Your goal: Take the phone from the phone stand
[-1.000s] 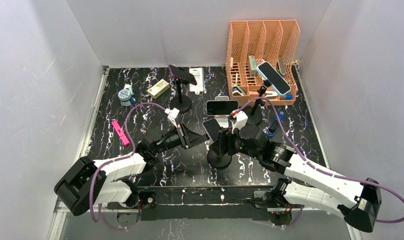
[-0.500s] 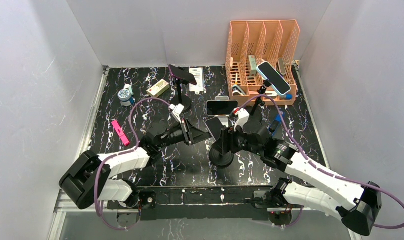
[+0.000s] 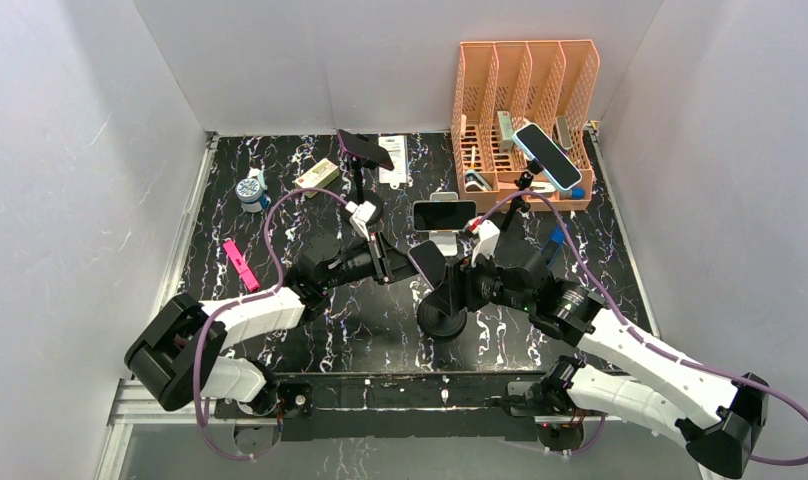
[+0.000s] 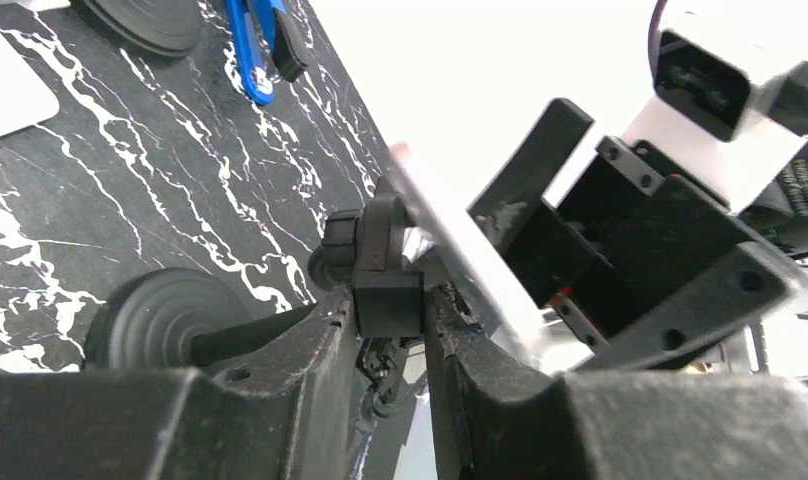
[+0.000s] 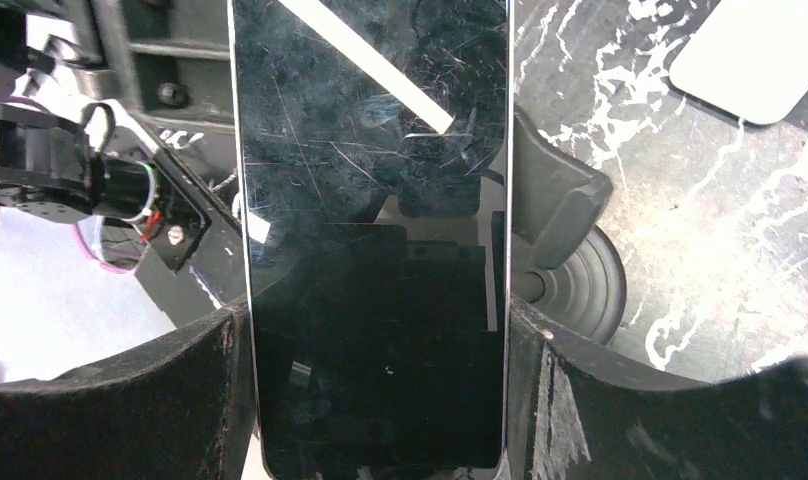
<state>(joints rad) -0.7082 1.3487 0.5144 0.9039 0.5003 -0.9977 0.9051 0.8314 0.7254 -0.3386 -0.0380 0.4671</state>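
A dark phone (image 3: 427, 262) sits tilted on a black phone stand (image 3: 442, 318) near the table's middle. In the right wrist view the phone's scratched screen (image 5: 370, 250) fills the space between the fingers (image 5: 220, 360) of my right gripper (image 5: 375, 330), which is shut on the phone's long edges. The stand's round base (image 5: 580, 280) shows behind it. My left gripper (image 4: 390, 305) comes from the left and is shut on the stand's black holder block (image 4: 388, 290), just behind the phone's pale edge (image 4: 450, 240). The stand's base (image 4: 165, 315) lies below it.
Two other black stands hold phones, one at the back centre (image 3: 365, 150) and one by the orange file organizer (image 3: 525, 100). A phone (image 3: 444, 213) sits propped on a white stand just behind my grippers. A pink object (image 3: 240, 265), tape roll (image 3: 248, 190) and white box (image 3: 317, 176) lie at the left.
My left gripper has shifted only slightly, staying at the stand's head. The right gripper and phone have hardly shifted.
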